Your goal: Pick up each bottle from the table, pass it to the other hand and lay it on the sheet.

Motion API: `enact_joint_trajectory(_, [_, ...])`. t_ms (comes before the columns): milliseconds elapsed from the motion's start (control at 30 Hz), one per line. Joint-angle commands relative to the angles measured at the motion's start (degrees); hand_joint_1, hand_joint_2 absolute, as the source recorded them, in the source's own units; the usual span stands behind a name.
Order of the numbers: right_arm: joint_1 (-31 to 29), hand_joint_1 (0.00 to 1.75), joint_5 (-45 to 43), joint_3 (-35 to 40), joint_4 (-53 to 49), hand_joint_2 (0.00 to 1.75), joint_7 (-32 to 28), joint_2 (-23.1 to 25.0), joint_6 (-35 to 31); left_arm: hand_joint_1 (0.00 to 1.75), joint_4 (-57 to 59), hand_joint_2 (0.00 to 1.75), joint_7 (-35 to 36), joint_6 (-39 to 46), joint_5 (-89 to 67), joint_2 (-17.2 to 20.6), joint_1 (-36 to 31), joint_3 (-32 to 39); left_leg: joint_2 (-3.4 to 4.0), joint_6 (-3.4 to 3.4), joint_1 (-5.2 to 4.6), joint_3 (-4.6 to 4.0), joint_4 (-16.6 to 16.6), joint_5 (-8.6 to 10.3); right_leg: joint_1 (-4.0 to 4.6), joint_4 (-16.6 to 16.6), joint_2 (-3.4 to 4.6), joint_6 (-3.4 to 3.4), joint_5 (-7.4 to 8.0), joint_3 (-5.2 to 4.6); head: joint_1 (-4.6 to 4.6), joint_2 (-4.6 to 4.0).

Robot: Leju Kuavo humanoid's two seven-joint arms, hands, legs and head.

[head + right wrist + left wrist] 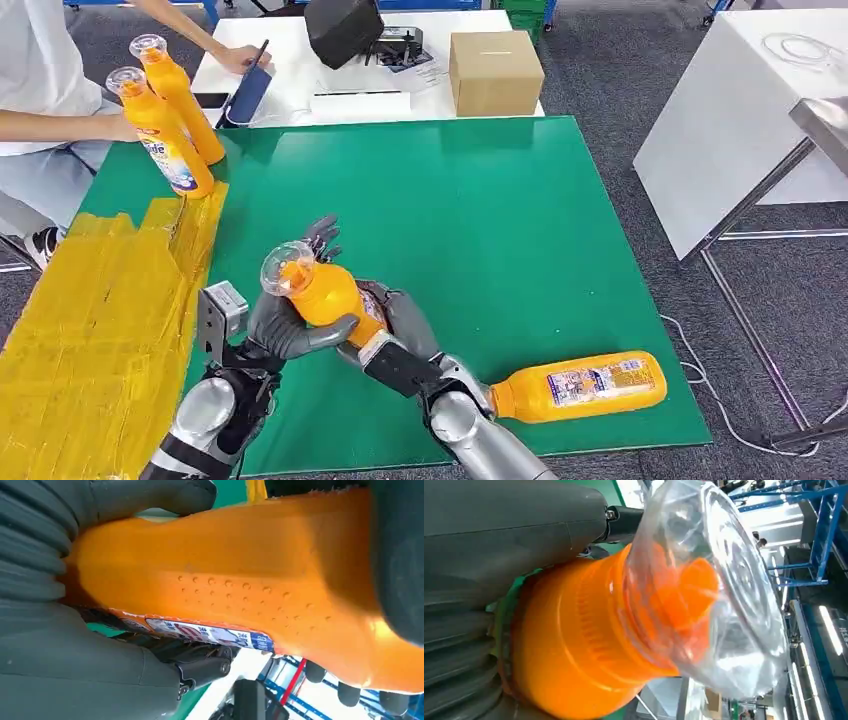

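An orange bottle (325, 292) with a clear plastic cover over its cap is held tilted above the green mat (480, 220), cap pointing up and left. My left hand (285, 330) wraps its upper body from the left, thumb across the front. My right hand (400, 325) grips the lower body from the right. The left wrist view shows the covered cap (674, 605) close up beside my left hand (499, 530). In the right wrist view the bottle's side (250, 570) lies across my right hand (50, 655). A second orange bottle (580, 385) lies on the mat at the front right.
The yellow sheet (90, 320) covers the table's left part. Two orange bottles (165, 135) (180, 95) stand at its far end, next to a seated person (40, 70) whose hand is at the nearer one. A cardboard box (495, 72) sits on the white table behind.
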Motion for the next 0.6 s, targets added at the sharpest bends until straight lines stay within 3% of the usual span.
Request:
enact_joint_trajectory(33, [-2.46,1.75,-1.02,0.57,2.19,1.75,-0.18,-0.90,-0.78,1.75,3.89,1.75,0.32,-0.31,0.33,0.58,-2.59,-0.98,-0.01,-0.01,0.04,0.11,0.00,-0.02,0.06,-0.06,-0.08,-0.08,-0.01,0.16,0.00,0.00])
enact_joint_trajectory(600, [-1.62,1.75,-3.66,-2.21,-2.79,1.75,-0.62,-1.58,-1.72,1.75,4.17,1.75,-0.15,0.11,-0.76,1.11,-2.62,-0.77,-0.01,-0.01,0.06,0.17,0.01,-0.05,0.08,-0.07,-0.10,-0.10,-0.04,0.23,-0.02,0.00])
